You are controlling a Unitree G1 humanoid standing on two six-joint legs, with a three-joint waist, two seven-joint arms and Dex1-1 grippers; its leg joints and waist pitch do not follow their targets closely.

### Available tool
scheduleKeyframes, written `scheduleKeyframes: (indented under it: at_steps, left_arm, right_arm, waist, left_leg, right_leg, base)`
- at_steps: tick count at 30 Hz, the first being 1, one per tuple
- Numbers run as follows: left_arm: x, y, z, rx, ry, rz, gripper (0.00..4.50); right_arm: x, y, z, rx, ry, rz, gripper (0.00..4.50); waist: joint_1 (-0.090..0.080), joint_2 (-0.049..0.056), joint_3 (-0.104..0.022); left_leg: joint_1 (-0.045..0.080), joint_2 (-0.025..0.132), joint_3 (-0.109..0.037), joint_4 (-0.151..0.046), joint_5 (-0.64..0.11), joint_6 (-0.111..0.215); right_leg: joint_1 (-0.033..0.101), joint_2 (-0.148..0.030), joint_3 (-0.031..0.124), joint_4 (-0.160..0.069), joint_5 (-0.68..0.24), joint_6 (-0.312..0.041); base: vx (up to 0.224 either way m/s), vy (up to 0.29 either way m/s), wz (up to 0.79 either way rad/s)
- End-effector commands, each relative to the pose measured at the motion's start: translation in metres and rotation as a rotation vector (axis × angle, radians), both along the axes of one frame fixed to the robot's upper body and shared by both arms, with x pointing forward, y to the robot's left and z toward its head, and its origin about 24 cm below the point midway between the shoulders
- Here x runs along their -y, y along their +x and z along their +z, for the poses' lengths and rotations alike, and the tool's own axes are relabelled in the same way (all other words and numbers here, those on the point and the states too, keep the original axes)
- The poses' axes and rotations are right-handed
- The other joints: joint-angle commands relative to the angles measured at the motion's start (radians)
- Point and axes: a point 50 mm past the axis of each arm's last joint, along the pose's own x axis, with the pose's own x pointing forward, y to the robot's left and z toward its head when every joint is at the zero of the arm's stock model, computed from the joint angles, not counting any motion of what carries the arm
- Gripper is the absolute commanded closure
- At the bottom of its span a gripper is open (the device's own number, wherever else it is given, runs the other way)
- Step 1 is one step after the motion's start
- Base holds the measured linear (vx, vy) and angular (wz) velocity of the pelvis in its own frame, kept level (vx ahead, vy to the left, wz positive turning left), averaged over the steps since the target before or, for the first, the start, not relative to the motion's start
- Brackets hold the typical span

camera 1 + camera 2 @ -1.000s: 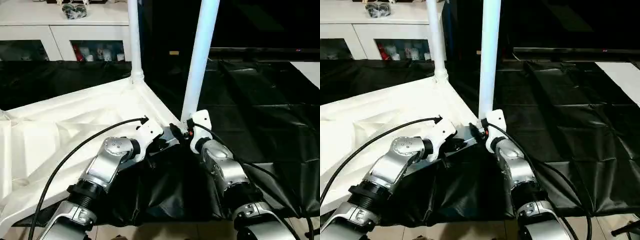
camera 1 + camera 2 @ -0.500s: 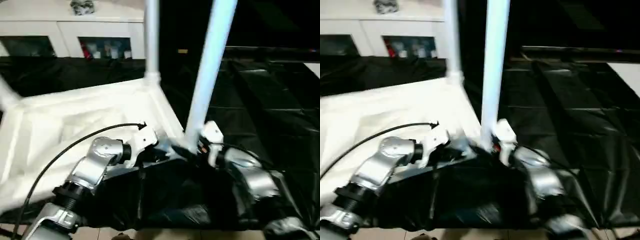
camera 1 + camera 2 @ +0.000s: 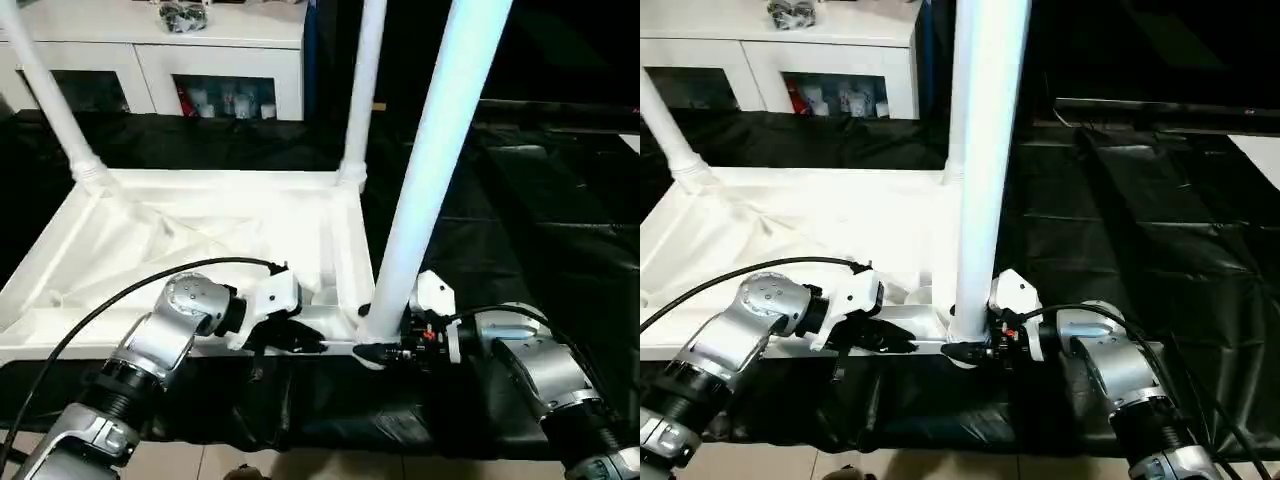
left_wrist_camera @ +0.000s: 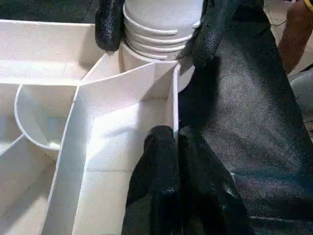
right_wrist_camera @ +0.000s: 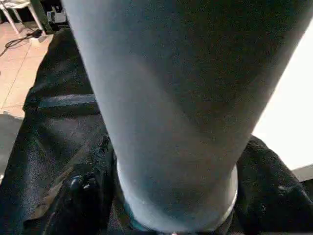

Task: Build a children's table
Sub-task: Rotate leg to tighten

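Currently the white tabletop (image 3: 200, 235) lies upside down on the black-draped counter (image 3: 520, 200), ribbed underside facing up. Three legs stand upright in corner sockets: one at the far left corner (image 3: 55, 105), one at the far right corner (image 3: 362, 90), and the near right leg (image 3: 430, 170), which rises from the corner closest to the robot.

Right gripper (image 3: 975, 350) reaches in from the right at the base of the near right leg; in the left wrist view its black fingers (image 4: 108, 24) sit on either side of the ringed foot of that leg, jaws clenched around it just above the socket. Right wrist view looks across and slightly down at the leg's shaft (image 5: 186, 98), with black fingers flanking its lower end.

Left gripper (image 3: 300, 340) comes in from the left along the near edge of the tabletop. Its fingers (image 4: 161, 166) pinch the thin white rim wall (image 4: 173, 98) just beside the same corner, jaws closed on the rim.

White cabinet (image 3: 150, 50) with glass doors stands far left behind the counter. A person's arm (image 4: 298, 29) shows at the edge of the left wrist view.
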Motion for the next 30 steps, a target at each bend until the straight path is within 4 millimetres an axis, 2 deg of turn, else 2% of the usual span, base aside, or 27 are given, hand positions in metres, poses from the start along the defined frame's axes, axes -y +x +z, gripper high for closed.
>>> scheduleKeyframes:
  at_steps: [1, 6, 7, 8, 9, 11, 15, 16, 17, 18, 22, 23, 27, 28, 30]
  left_arm:
    - [0.009, 0.008, 0.014, 0.068, -0.035, -0.013, 4.50]
    - [0.017, 0.013, 0.015, 0.089, -0.067, 0.061, 4.50]
    - [0.024, 0.021, 0.014, 0.120, -0.063, 0.156, 4.50]
    - [0.025, 0.022, 0.014, 0.123, -0.063, 0.166, 4.50]
    - [0.027, 0.024, 0.013, 0.129, -0.066, 0.192, 4.50]
    - [0.033, 0.026, 0.013, 0.133, -0.074, 0.234, 4.50]
    - [0.045, 0.031, 0.011, 0.153, -0.069, 0.310, 4.50]
    - [0.050, 0.032, 0.011, 0.159, -0.071, 0.346, 4.50]
    - [0.056, 0.034, 0.010, 0.163, -0.074, 0.385, 4.50]
    - [0.063, 0.035, 0.011, 0.166, -0.086, 0.424, 4.50]
    - [0.073, 0.034, 0.012, 0.163, -0.113, 0.423, 4.50]
    - [0.074, 0.033, 0.012, 0.162, -0.115, 0.411, 4.50]
    - [0.074, 0.030, 0.012, 0.161, -0.118, 0.384, 4.50]
    - [0.074, 0.030, 0.012, 0.160, -0.118, 0.376, 4.50]
    - [0.072, 0.028, 0.011, 0.158, -0.119, 0.361, 4.50]
  right_arm:
    - [-0.014, -0.011, -0.012, -0.059, -0.007, 0.066, 1.75]
    - [-0.018, 0.002, -0.013, -0.021, 0.017, -0.084, 1.77]
    - [-0.023, 0.017, -0.018, -0.003, 0.009, -0.276, 1.77]
    - [-0.024, 0.018, -0.019, -0.003, 0.007, -0.296, 1.77]
    - [-0.025, 0.022, -0.020, -0.001, 0.006, -0.348, 1.77]
    - [-0.030, 0.026, -0.022, -0.006, 0.022, -0.414, 1.77]
    - [-0.043, 0.034, -0.028, -0.044, 0.021, -0.563, 1.78]
    - [-0.048, 0.037, -0.031, -0.055, 0.002, -0.639, 1.78]
    - [-0.052, 0.041, -0.034, -0.065, -0.019, -0.723, 1.78]
    - [-0.057, 0.046, -0.037, -0.088, -0.029, -0.815, 1.78]
    - [-0.069, 0.048, -0.034, -0.065, -0.009, -0.816, 1.78]
    - [-0.070, 0.047, -0.033, -0.057, -0.002, -0.805, 1.22]
    - [-0.071, 0.046, -0.033, -0.067, 0.021, -0.771, 0.99]
    - [-0.071, 0.045, -0.033, -0.062, 0.019, -0.763, 0.74]
    - [-0.070, 0.045, -0.032, -0.033, 0.007, -0.746, 0.74]
  waist:
    - [0.000, 0.002, -0.060]
    - [-0.004, 0.001, -0.059]
    - [-0.010, 0.000, -0.056]
    - [-0.012, 0.001, -0.055]
    - [-0.018, -0.003, -0.053]
    - [-0.025, 0.000, -0.054]
    - [-0.036, -0.001, -0.054]
    - [-0.039, 0.002, -0.053]
    - [-0.041, 0.002, -0.054]
    - [-0.043, -0.001, -0.054]
    - [-0.046, 0.001, -0.055]
    - [-0.047, -0.002, -0.055]
    - [-0.045, 0.002, -0.055]
    - [-0.044, 0.001, -0.055]
    - [-0.044, 0.003, -0.055]
  left_leg:
    - [0.009, 0.029, -0.008, -0.066, -0.332, 0.034]
    - [0.009, 0.027, -0.008, -0.066, -0.335, 0.027]
    - [0.011, 0.024, -0.009, -0.065, -0.348, 0.017]
    - [0.013, 0.021, -0.009, -0.065, -0.353, 0.012]
    - [0.015, 0.018, -0.013, -0.064, -0.369, 0.001]
    - [0.015, 0.019, -0.016, -0.064, -0.375, -0.002]
    - [0.013, 0.017, -0.017, -0.065, -0.387, 0.006]
    - [0.011, 0.017, -0.017, -0.065, -0.381, 0.003]
    - [0.015, 0.015, -0.017, -0.063, -0.388, -0.003]
    - [0.017, 0.015, -0.016, -0.062, -0.388, -0.004]
    - [0.017, 0.014, -0.016, -0.062, -0.403, 0.005]
    - [0.015, 0.014, -0.015, -0.063, -0.402, 0.010]
    - [0.014, 0.016, -0.014, -0.066, -0.397, 0.017]
    - [0.013, 0.015, -0.014, -0.066, -0.396, 0.018]
    - [0.012, 0.016, -0.015, -0.067, -0.396, 0.016]
  right_leg:
    - [0.043, -0.064, 0.048, -0.079, -0.406, -0.150]
    - [0.042, -0.064, 0.047, -0.079, -0.405, -0.155]
    - [0.040, -0.065, 0.043, -0.085, -0.459, -0.140]
    - [0.037, -0.065, 0.042, -0.089, -0.483, -0.133]
    - [0.038, -0.067, 0.035, -0.095, -0.543, -0.110]
    - [0.039, -0.069, 0.033, -0.102, -0.571, -0.086]
    - [0.036, -0.066, 0.031, -0.103, -0.560, -0.082]
    - [0.035, -0.065, 0.033, -0.101, -0.551, -0.084]
    - [0.032, -0.065, 0.031, -0.104, -0.565, -0.080]
    - [0.030, -0.067, 0.031, -0.106, -0.571, -0.080]
    - [0.028, -0.065, 0.030, -0.109, -0.567, -0.070]
    - [0.030, -0.064, 0.031, -0.108, -0.554, -0.070]
    - [0.030, -0.064, 0.035, -0.104, -0.525, -0.081]
    - [0.031, -0.064, 0.035, -0.103, -0.524, -0.083]
    - [0.031, -0.065, 0.036, -0.103, -0.524, -0.084]
  base:
    - [0.000, 0.000, 0.00]
    - [0.000, 0.000, 0.00]
    - [0.000, 0.000, 0.00]
    - [0.000, 0.000, 0.00]
    - [0.000, 0.000, 0.00]
    - [0.000, 0.000, 0.00]
    - [0.000, 0.000, 0.00]
    - [0.000, 0.000, 0.00]
    - [0.000, 0.000, 0.00]
    - [0.000, 0.000, 0.00]
    - [0.000, 0.000, 0.00]
    - [0.000, 0.000, 0.00]
    - [0.000, 0.000, 0.00]
    - [0.000, 0.000, 0.00]
    - [0.000, 0.000, 0.00]
